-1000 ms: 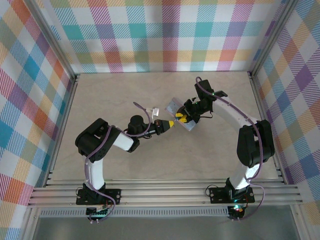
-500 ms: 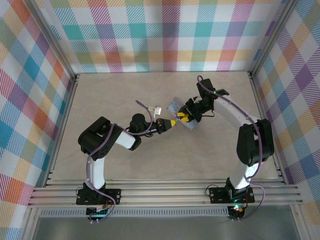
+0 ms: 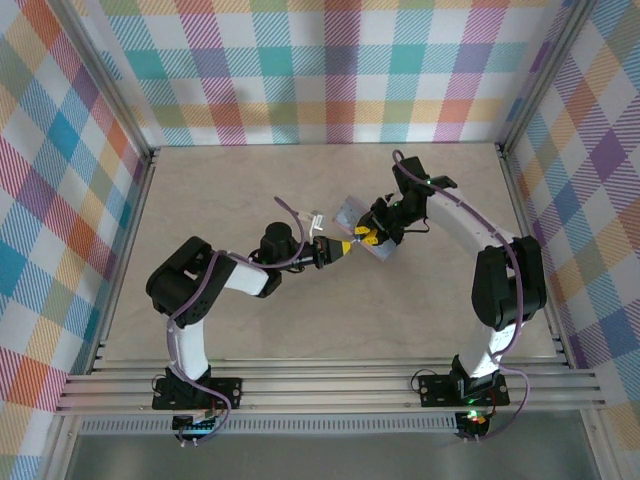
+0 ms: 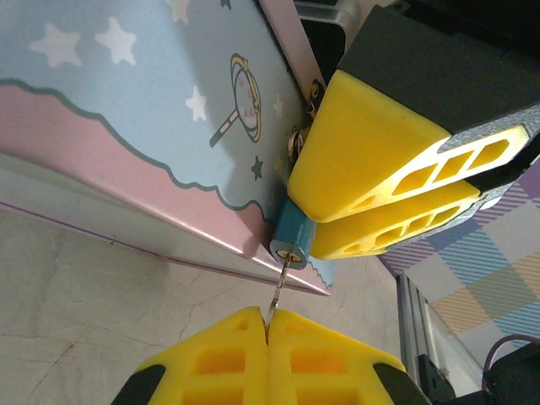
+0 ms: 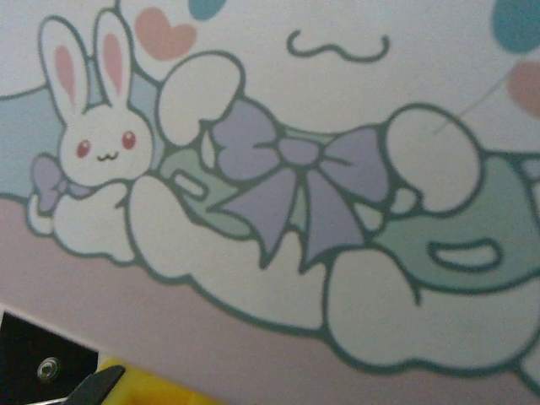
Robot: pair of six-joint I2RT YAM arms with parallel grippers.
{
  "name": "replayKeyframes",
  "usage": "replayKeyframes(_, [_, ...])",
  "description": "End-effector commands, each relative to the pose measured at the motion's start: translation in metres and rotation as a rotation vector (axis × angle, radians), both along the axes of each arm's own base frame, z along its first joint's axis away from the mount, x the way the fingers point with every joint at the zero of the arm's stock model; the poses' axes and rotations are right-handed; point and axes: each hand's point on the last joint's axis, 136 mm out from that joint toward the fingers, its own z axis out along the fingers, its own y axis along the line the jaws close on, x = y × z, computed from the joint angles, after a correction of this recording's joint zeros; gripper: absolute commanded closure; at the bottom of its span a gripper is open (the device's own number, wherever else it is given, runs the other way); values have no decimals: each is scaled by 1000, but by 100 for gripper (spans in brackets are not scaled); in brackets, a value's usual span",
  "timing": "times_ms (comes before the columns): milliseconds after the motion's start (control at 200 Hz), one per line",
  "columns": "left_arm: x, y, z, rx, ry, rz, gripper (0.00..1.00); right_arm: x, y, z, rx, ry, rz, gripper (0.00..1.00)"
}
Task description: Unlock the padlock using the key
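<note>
Left wrist: left claw [image 4: 268, 325] pinches the key [image 4: 278, 292] at the padlock [image 4: 292, 237] right claw [image 4: 314, 207] grips by the tin [image 4: 160, 126].

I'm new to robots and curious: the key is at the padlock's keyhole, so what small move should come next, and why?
Probably ease the left tool forward to push the key deeper. Its tip just meets the keyhole of the padlock, with most of its shaft outside, and the right tool grips the padlock by the edge of the tin.
</note>
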Motion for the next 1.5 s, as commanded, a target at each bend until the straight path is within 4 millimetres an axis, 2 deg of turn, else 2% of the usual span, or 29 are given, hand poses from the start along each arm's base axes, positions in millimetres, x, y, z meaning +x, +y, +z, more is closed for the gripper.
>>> replayKeyframes(0, [9,-7,27,-33,-64,10,100,-13,17,15,80,28,74,100])
replayKeyframes(210, [24,3,28,-208,49,21,100,-14,19,15,101,28,82,100])
replayKeyframes(440, [21,-4,30,-215,78,-59,100,-14,21,18,120,25,89,100])
replayKeyframes(605, [22,-7,40,-230,63,-70,100,-15,22,17,121,32,94,100])
replayKeyframes(730, [22,-6,42,-191,1,-36,100,-16,21,16,116,45,95,100])
replayKeyframes(855, [15,-9,35,-92,-84,2,100,-17,21,19,114,53,102,100])
replayKeyframes(1020, [10,-13,39,23,-195,47,100,-20,22,20,118,75,112,100])
replayKeyframes(1135, [11,-16,41,49,-203,47,100,-18,24,20,127,81,114,100])
replayKeyframes(1230, [13,-18,43,9,-156,38,100,-18,25,20,133,83,118,100])
replayKeyframes(1420, [25,-8,59,-239,-39,29,100,-19,25,19,145,90,125,100])
replayKeyframes(1495, [25,-13,63,-262,-5,-21,100,-19,25,20,159,88,127,100])
